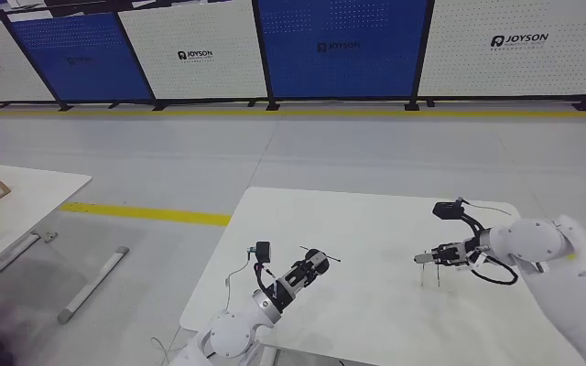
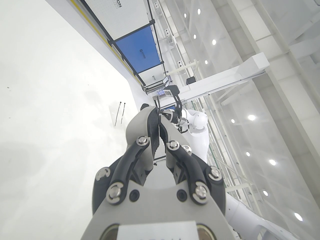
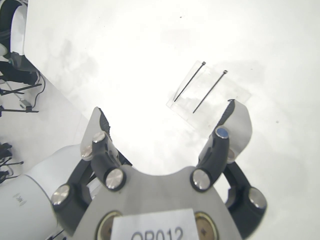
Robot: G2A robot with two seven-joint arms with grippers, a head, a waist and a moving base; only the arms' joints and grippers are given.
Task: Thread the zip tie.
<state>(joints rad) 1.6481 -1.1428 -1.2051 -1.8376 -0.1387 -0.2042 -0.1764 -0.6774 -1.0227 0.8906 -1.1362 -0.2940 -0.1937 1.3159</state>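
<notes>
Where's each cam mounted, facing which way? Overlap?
Top view: above the arms, looking down at the table; left gripper, shut on the held zip tie, and right gripper show.
Left wrist view: left wrist, facing along its shut gripper across the table toward the right arm.
Right wrist view: right wrist, facing down past its open gripper at the loose zip ties.
Shared: all three show those ties.

Left hand (image 1: 314,263) pinching zip tie (image 1: 331,258), right hand (image 1: 421,260) over two ties (image 1: 430,275)
</notes>
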